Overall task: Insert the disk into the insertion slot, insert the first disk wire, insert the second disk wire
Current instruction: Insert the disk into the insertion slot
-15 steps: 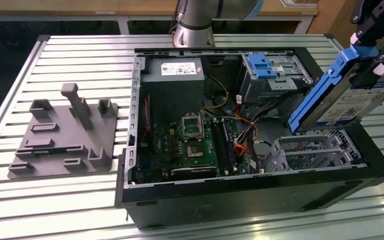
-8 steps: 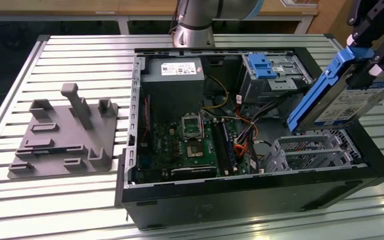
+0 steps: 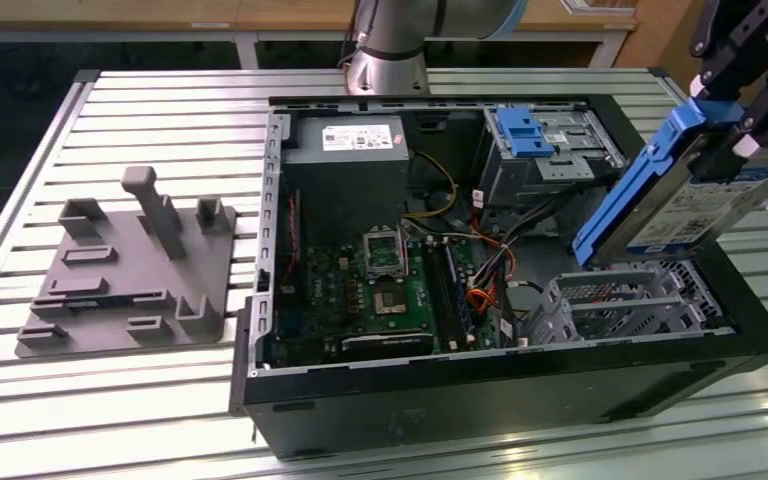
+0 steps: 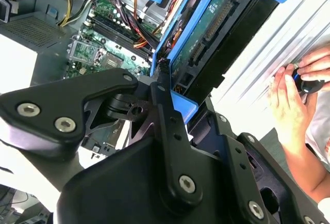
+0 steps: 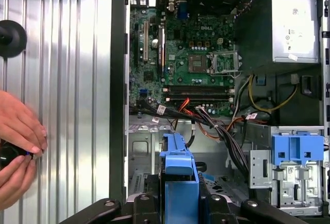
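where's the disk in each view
Exterior view: the disk hangs tilted in the gripper, above the insertion slot, at the exterior view's right.
Second wrist view: the disk, circuit-board side showing, beyond the gripper's linkage.
First wrist view: the disk, edge-on, blue carrier showing.
Shared landmark: the green motherboard.

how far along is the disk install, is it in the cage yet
Nothing is finished yet. In hand: the pincer grips the disk, which is tilted in the air above the insertion slot. That cage stands empty in the open computer case. Left: the disk is not seated and no wire is plugged into it. The cables lie loose inside the case.
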`<state>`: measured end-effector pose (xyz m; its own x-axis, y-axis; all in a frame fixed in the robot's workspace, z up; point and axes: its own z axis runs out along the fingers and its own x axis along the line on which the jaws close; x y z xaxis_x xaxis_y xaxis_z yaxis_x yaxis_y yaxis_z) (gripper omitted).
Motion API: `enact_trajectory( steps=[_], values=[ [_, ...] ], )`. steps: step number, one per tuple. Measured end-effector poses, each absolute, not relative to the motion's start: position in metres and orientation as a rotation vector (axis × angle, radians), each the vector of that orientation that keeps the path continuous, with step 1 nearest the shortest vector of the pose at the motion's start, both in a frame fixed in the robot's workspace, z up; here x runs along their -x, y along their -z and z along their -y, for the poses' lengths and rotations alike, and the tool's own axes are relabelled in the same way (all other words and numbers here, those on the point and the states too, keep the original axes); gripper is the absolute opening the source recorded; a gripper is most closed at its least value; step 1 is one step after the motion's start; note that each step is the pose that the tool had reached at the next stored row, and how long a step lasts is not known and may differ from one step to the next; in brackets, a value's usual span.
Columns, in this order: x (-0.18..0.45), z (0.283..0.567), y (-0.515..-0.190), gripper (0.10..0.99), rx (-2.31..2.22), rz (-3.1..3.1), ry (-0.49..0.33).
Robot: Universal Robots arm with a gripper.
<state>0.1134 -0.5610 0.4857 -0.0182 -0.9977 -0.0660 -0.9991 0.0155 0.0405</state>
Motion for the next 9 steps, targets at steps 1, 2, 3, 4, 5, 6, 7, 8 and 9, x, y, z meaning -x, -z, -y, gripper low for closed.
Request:
enact_trajectory(
  steps=[1, 2, 3, 4, 5, 6, 7, 8, 9],
  values=[
    [-0.1137, 0.5610, -0.4853, 0.365, 2.188, -2.225, -0.117],
    [-0.1141, 0.5610, -0.4849, 0.365, 2.188, -2.225, -0.118],
    [-0.1145, 0.5611, -0.4846, 0.365, 2.188, -2.225, -0.118],
    [-0.1149, 0.5610, -0.4844, 0.365, 2.188, -2.225, -0.118],
    [-0.1152, 0.5610, -0.4841, 0.365, 2.188, -2.225, -0.118],
    [-0.1153, 0.5610, -0.4837, 0.365, 2.188, -2.225, -0.118],
    [-0.1153, 0.5611, -0.4833, 0.365, 2.188, -2.226, -0.118],
    [-0.1154, 0.5611, -0.4828, 0.365, 2.188, -2.225, -0.118],
    [-0.1154, 0.5611, -0.4823, 0.365, 2.188, -2.225, -0.118]
  ],
)
